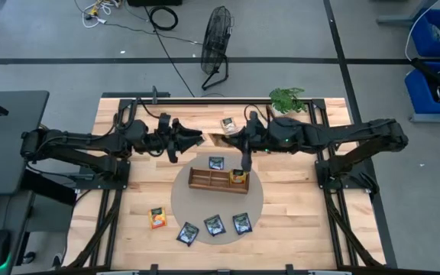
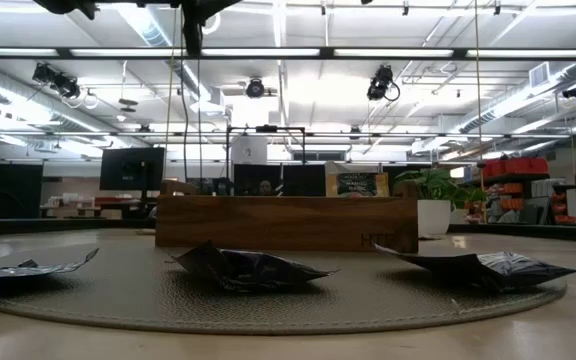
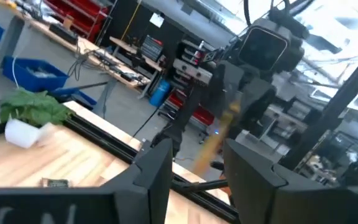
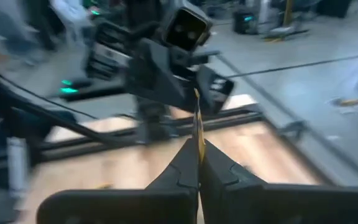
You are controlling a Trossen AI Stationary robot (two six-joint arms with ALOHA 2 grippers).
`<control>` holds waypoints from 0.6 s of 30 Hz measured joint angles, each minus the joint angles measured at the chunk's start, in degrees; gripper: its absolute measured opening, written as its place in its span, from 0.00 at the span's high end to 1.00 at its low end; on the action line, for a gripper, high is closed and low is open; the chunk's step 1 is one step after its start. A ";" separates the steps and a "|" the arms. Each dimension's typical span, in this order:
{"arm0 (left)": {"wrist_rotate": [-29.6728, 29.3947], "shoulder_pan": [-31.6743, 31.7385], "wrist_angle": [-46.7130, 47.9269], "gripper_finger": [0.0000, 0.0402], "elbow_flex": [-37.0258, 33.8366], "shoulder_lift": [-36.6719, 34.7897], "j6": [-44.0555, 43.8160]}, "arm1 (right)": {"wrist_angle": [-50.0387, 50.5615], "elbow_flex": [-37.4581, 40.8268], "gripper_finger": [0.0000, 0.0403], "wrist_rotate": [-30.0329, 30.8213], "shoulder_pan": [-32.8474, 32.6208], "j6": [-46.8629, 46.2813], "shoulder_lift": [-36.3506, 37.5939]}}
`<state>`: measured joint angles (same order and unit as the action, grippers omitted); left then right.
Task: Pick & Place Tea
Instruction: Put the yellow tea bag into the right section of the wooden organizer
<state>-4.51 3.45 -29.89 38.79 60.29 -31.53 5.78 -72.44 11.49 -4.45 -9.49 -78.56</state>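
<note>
My right gripper (image 4: 197, 154) is raised over the table's far middle (image 1: 243, 143), shut on an orange tea packet (image 4: 197, 124), which also shows as an orange strip (image 3: 219, 134) in the left wrist view. My left gripper (image 3: 197, 180) faces it from the left (image 1: 197, 140), open and touching nothing. Another orange packet (image 1: 238, 176) stands in the wooden tray (image 1: 205, 182), at its right end. A dark blue packet (image 1: 217, 162) lies at the tray's far side. Three dark blue packets (image 1: 214, 225) lie flat on the round grey mat (image 1: 186, 202). My right gripper pinches the orange packet between its two fingers (image 4: 182, 168), which point level toward the table's left. The packet's thin edge (image 4: 197, 134) sticks out past the fingertips. In the left wrist view the packet (image 3: 216, 140) hangs slanted below the gripper, clear of the table.
An orange packet (image 1: 157, 218) lies on bare wood near the mat's left. A white-and-brown packet (image 1: 228, 124) lies near the far edge, and a potted plant (image 1: 289, 99) stands at the far right corner. Bare wood is free right of the mat (image 1: 296, 214).
</note>
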 joint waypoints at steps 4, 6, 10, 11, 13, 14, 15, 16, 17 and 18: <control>-0.11 -1.14 0.02 0.61 0.00 0.12 2.63 | -1.93 0.02 1.00 -2.06 0.00 -4.98 -0.03; -0.02 -1.45 -0.23 0.61 0.03 0.90 2.62 | -5.00 0.00 1.00 -2.12 0.00 -5.53 -0.83; -0.04 -2.40 0.11 0.61 -0.05 2.11 2.62 | -7.20 0.09 1.00 -1.51 0.05 -6.45 -1.81; -0.06 -2.62 -0.14 0.61 -0.03 2.28 2.15 | -7.30 0.09 1.00 -1.47 0.18 -6.56 -1.78; -0.07 -3.09 0.11 0.61 0.00 2.49 1.94 | -7.58 0.08 1.00 -1.41 0.36 -6.80 -2.17; -0.09 -3.39 0.10 0.61 0.00 2.50 1.97 | -7.46 0.07 1.00 -1.44 0.37 -7.15 -2.38; -0.07 -3.55 -0.17 0.61 0.00 2.49 2.07 | -7.13 0.11 1.00 -1.44 0.37 -7.50 -2.58; -0.06 -3.75 -0.26 0.61 0.00 2.45 2.23 | -7.72 0.11 1.00 -1.40 0.39 -7.66 -3.05; 0.00 -3.73 -0.22 0.61 0.00 2.45 2.23 | -8.82 0.07 1.00 -1.42 0.38 -7.72 -3.48; 0.02 -3.73 -0.22 0.61 0.00 2.48 2.23 | -8.91 0.07 1.00 -1.44 0.36 -7.98 -3.70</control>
<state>-4.50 -0.27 -30.11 38.79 62.76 -29.30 -3.13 -72.37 10.04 -4.09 -17.47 -82.26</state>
